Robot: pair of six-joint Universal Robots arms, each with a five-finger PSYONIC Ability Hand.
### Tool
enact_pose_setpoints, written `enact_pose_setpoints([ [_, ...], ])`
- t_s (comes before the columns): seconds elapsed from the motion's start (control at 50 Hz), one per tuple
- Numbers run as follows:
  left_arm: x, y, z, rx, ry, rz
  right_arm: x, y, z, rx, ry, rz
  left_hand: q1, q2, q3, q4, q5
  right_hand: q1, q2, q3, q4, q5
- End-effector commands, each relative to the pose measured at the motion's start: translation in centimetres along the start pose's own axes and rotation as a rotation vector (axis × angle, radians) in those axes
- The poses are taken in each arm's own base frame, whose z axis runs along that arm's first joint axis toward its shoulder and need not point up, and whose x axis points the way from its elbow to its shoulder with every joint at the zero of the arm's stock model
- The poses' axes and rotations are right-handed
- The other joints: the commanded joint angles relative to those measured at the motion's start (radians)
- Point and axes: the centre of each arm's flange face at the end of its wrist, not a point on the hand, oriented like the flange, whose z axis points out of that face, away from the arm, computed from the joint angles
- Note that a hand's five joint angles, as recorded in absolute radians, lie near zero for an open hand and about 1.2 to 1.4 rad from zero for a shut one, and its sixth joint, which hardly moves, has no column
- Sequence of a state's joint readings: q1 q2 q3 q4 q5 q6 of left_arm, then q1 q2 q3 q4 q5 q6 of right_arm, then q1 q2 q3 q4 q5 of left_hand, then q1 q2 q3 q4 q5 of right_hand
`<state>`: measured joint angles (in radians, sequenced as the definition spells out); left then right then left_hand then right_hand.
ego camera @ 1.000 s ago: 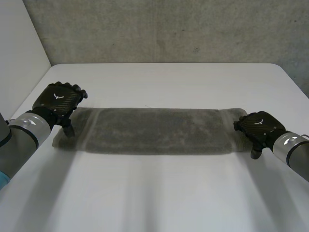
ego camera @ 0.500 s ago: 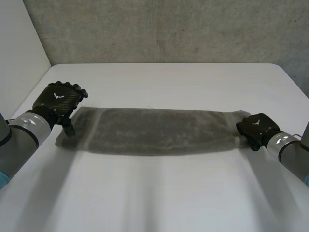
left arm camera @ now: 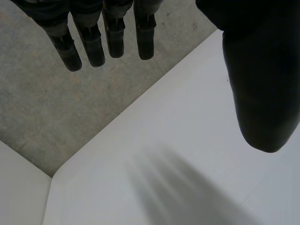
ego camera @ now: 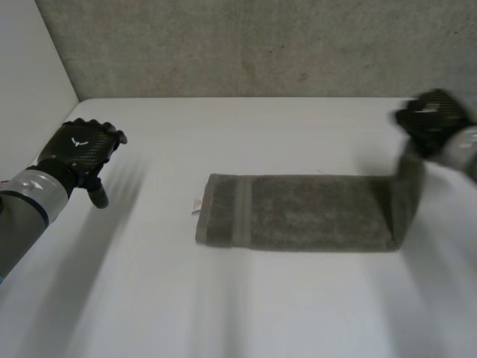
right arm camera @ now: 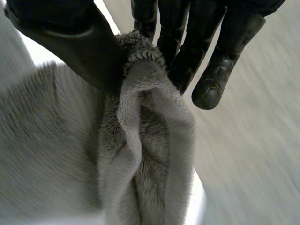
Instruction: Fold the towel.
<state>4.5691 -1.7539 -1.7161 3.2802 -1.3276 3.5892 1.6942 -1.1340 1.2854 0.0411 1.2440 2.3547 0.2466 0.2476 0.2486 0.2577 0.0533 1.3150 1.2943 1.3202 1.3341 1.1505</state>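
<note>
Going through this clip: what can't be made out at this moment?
- Head view: the right hand shows its back to the camera, hiding its grip on the towel.
- Head view: the small white tag at the towel's free end is too small to read.
- Right wrist view: bunched cloth hides whether the pinch is on a corner or mid-edge.

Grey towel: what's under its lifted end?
The right hand pinches the grey terry towel by one end; beneath that end, bare white table. The flat part hides the rest.
</note>
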Motion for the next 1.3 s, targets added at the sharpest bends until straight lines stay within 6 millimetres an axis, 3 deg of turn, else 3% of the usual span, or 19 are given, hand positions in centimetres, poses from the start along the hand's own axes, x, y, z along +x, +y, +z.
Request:
enact_pose_setpoints([
  [0.02,0.2,0.0,-0.3,0.001,0.003,-0.001,-14.3,-8.6,-1.6,0.194,-0.259,-0.047,-0.045,-0.046,-0.047,-0.056,-0.026,0.081,0.102,0.076,0.062,0.071],
  [0.06,0.2,-0.2,-0.5,0.004,0.003,0.000,-19.6,-9.9,-2.1,0.223,-0.323,-0.079,-0.045,-0.046,-0.047,-0.056,-0.026,0.081,0.102,0.076,0.062,0.071],
  [0.08,0.2,-0.2,-0.5,0.004,0.003,0.000,-19.7,-9.9,-2.1,0.223,-0.324,-0.079,-0.045,-0.046,-0.047,-0.056,-0.026,0.081,0.102,0.076,0.062,0.071],
  [0.12,0.4,-0.2,-0.6,0.004,0.006,0.001,-23.1,-9.5,-2.0,0.215,-0.377,-0.101,-0.045,-0.046,-0.047,-0.056,-0.026,0.081,0.102,0.076,0.062,0.071],
  [0.2,0.4,-0.3,-0.8,0.008,0.005,0.002,-24.8,-9.4,-2.3,0.221,-0.399,-0.126,-0.045,-0.046,-0.047,-0.056,-0.026,0.081,0.102,0.076,0.062,0.071],
  [0.22,0.3,-0.5,-0.9,0.013,0.002,0.003,-24.9,-9.5,-2.4,0.225,-0.399,-0.127,-0.045,-0.046,-0.047,-0.056,-0.026,-0.182,-0.161,-0.187,-0.201,-0.192],
  [0.24,0.3,-0.5,-0.9,0.013,0.002,0.003,-24.9,-9.5,-2.4,0.225,-0.399,-0.127,-0.045,-0.046,-0.047,-0.056,-0.026,-0.185,-0.164,-0.190,-0.204,-0.195],
  [0.26,0.3,-0.5,-0.9,0.013,0.002,0.003,-24.7,-9.8,-2.5,0.230,-0.397,-0.122,-0.045,-0.046,-0.047,-0.056,-0.026,-0.833,-0.812,-0.838,-0.852,-0.843],
  [0.28,0.3,-0.5,-0.9,0.015,0.003,0.004,-24.1,-10.3,-2.8,0.236,-0.383,-0.115,-0.045,-0.046,-0.047,-0.056,-0.026,-1.140,-1.120,-1.146,-1.160,-1.151],
  [0.46,0.4,-0.7,-0.9,0.020,0.004,0.007,-19.1,-10.4,-3.8,0.205,-0.300,-0.018,-0.048,-0.049,-0.050,-0.059,-0.029,-1.140,-1.120,-1.146,-1.160,-1.151],
  [0.5,0.5,-0.9,-0.9,0.030,0.007,0.008,-16.3,-9.3,-3.9,0.164,-0.246,0.033,-0.048,-0.049,-0.050,-0.059,-0.029,-1.140,-1.120,-1.146,-1.160,-1.151],
  [0.58,1.1,-1.4,-1.0,0.045,0.024,0.013,-14.0,-7.6,-4.1,0.112,-0.208,0.089,-0.045,-0.046,-0.047,-0.056,-0.026,-1.140,-1.120,-1.146,-1.160,-1.151],
  [0.62,2.1,-2.0,-1.2,0.068,0.051,0.021,-12.7,-5.4,-4.3,0.047,-0.195,0.130,-0.045,-0.046,-0.047,-0.056,-0.026,-1.140,-1.120,-1.146,-1.160,-1.151],
  [0.74,4.4,-3.9,-1.6,0.131,0.113,0.019,-11.8,-1.4,-4.8,-0.054,-0.217,0.170,-0.042,-0.043,-0.044,-0.053,-0.023,-1.140,-1.120,-1.146,-1.160,-1.151],
  [0.78,7.0,-5.6,-2.2,0.186,0.194,-0.025,-11.3,0.4,-5.3,-0.096,-0.223,0.199,-0.042,-0.043,-0.044,-0.053,-0.023,-1.140,-1.120,-1.146,-1.160,-1.151],
  [0.96,15.3,-8.0,-1.9,0.234,0.428,-0.181,-11.3,2.5,-6.4,-0.106,-0.193,0.225,-0.033,-0.034,-0.035,-0.044,-0.014,-1.140,-1.120,-1.146,-1.160,-1.151],
  [0.98,15.3,-8.0,-1.9,0.234,0.429,-0.181,-11.3,2.5,-6.4,-0.106,-0.193,0.225,-0.033,-0.034,-0.035,-0.044,-0.014,-1.140,-1.120,-1.146,-1.160,-1.151],
  [1.08,19.6,-6.6,0.0,0.202,0.488,-0.169,-11.6,2.7,-6.3,-0.099,-0.184,0.300,-0.033,-0.034,-0.035,-0.044,-0.014,-1.140,-1.120,-1.146,-1.160,-1.151],
  [1.3,22.2,-1.9,3.5,0.099,0.444,-0.135,-12.0,3.0,-6.1,-0.077,-0.194,0.349,-0.030,-0.031,-0.032,-0.041,-0.011,-1.140,-1.120,-1.146,-1.160,-1.151],
])
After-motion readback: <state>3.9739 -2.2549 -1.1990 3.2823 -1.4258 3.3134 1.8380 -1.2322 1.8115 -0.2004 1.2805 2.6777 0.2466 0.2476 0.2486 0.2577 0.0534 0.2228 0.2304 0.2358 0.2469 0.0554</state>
